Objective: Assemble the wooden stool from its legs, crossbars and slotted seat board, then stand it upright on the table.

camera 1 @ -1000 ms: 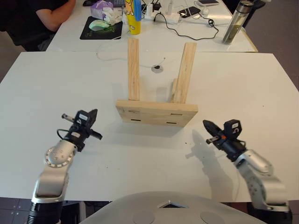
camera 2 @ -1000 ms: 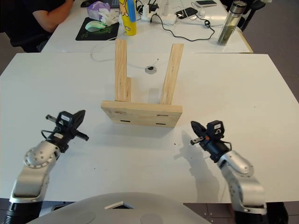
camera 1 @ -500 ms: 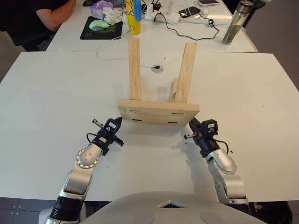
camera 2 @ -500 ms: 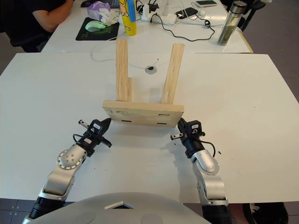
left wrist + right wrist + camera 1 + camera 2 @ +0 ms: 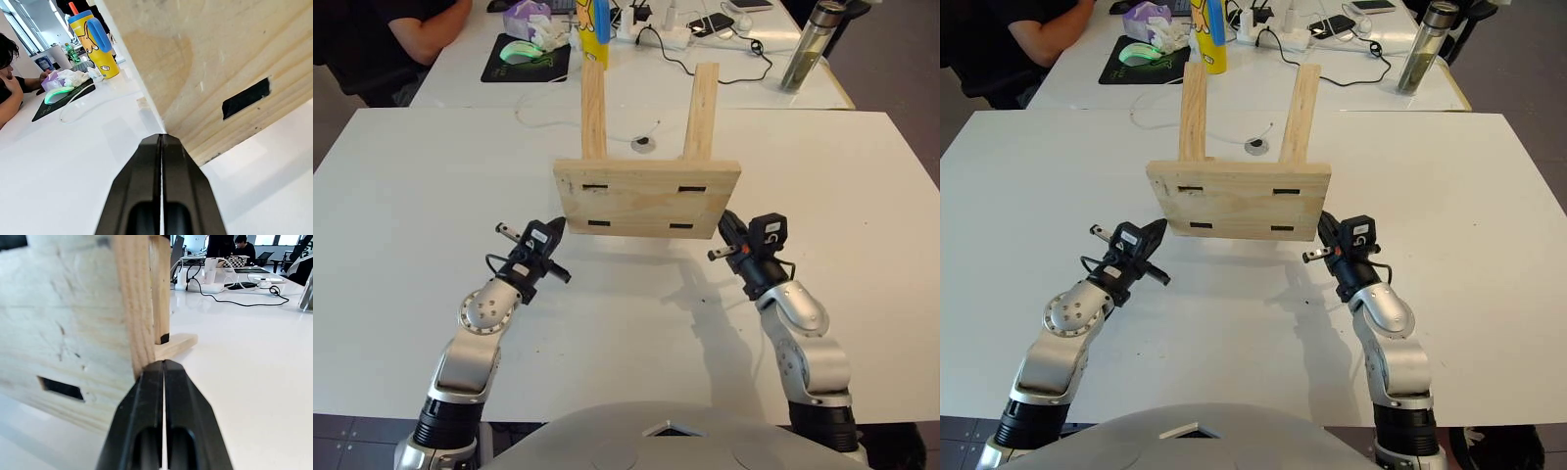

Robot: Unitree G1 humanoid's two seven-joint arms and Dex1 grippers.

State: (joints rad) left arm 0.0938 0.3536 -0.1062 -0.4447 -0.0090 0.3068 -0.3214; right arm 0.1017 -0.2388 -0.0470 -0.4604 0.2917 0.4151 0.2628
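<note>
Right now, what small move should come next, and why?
Probably raise both shut grippers evenly, up and away. The left gripper and right gripper sit at the seat board's lower corners, its near edge seems lifted off the table, and the legs point away, so it should tip onto them.

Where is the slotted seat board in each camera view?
Left eye: seat board at centre, between left tool and right tool.
Right eye: seat board just left of centre.
Left wrist: seat board looms just beyond the left tool's tip.
Right wrist: seat board seen obliquely at the right tool's tip.
Shared landmark: its dark slots.
</note>
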